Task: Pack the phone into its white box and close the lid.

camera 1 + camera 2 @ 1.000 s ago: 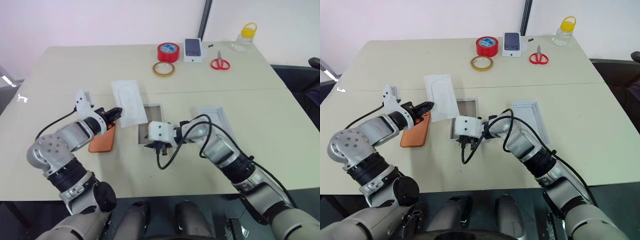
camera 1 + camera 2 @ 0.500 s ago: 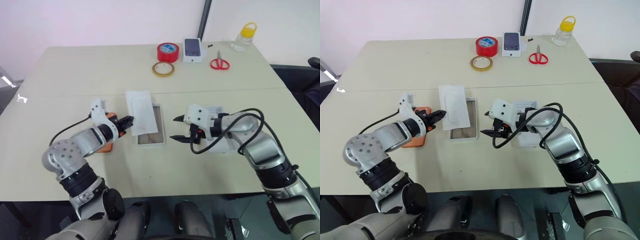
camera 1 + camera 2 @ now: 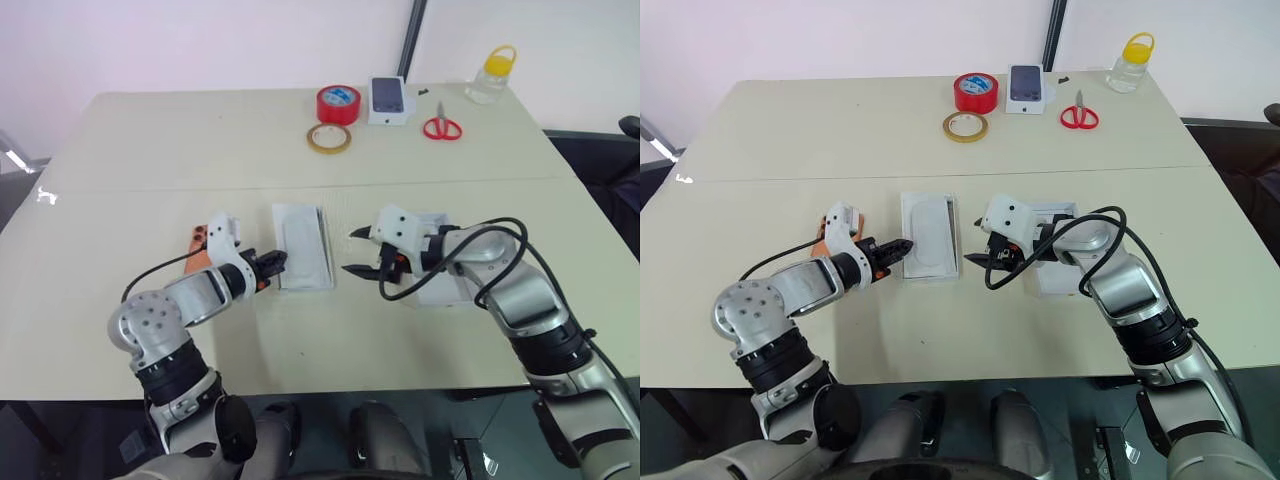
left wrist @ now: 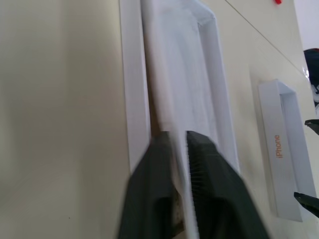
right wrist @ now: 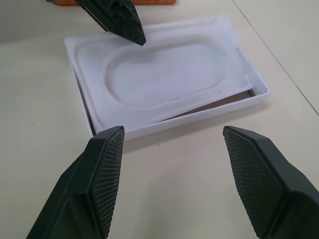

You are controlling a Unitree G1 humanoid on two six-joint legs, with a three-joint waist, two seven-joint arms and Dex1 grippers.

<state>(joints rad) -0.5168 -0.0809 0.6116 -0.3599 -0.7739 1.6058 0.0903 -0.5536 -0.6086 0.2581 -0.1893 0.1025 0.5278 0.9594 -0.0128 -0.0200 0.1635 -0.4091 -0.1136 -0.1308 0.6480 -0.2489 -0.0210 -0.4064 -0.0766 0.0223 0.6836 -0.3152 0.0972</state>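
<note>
- While the phone (image 3: 198, 240) lies on the table behind the left wrist, outside the white box (image 5: 259, 92), packing has not begun.
- Insert (image 3: 303, 240): recessed white card, lying askew over the box.
- Left gripper (image 3: 272, 266): nipped shut on the insert's near edge.
- Right gripper (image 3: 358, 254): wide apart, empty, just beside the box.
- Lid (image 3: 445, 285): under the right forearm.
- Step, judged: handling the insert. Next: release it, then fetch the phone.
</note>
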